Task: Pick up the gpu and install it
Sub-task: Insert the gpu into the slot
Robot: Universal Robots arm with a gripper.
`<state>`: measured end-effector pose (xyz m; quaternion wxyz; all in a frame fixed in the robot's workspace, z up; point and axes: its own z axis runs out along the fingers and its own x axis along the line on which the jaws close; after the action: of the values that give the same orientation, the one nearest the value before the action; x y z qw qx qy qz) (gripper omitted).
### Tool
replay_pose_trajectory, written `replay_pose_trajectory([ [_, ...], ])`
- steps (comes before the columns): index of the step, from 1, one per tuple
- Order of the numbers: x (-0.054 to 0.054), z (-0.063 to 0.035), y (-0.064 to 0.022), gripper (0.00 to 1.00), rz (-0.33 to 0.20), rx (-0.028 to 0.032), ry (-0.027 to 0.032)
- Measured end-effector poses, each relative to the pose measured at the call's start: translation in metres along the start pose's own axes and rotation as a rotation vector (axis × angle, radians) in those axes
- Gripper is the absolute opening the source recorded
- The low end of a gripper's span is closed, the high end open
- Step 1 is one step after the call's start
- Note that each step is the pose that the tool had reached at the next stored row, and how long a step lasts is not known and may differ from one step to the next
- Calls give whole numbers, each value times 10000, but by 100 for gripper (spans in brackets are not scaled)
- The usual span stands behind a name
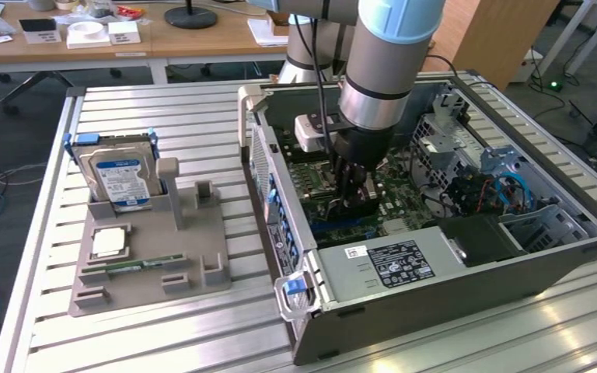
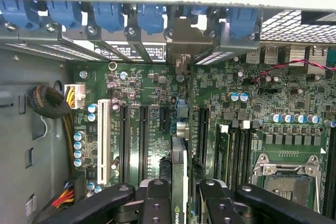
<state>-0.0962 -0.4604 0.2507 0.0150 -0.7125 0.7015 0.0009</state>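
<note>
My gripper (image 1: pixel 353 200) reaches down into the open computer case (image 1: pixel 547 256), over the green motherboard (image 1: pixel 403 203). In the wrist view the gripper (image 2: pixel 181 195) is shut on the gpu (image 2: pixel 178 169). The card shows edge-on as a thin board between the two black fingers (image 2: pixel 156 203), just above the black expansion slots (image 2: pixel 143 140). In line with the card, a silver metal bracket (image 2: pixel 184 40) stands at the case's rear slot openings under the blue clips (image 2: pixel 110 14). From the outside the arm hides most of the card.
A grey holder (image 1: pixel 190 256) at the exterior view's left carries a silver hard drive (image 1: pixel 120 179), a square chip (image 1: pixel 109 241) and a RAM stick (image 1: pixel 137 264). Inside the case are the power supply (image 1: pixel 403 264), cables (image 1: pixel 490 194), a white slot (image 2: pixel 104 140) and the CPU socket (image 2: pixel 286 179).
</note>
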Motion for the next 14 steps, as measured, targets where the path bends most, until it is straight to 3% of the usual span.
replay_pose_trajectory([
  [14,-4,0,1,25,38,0,4],
])
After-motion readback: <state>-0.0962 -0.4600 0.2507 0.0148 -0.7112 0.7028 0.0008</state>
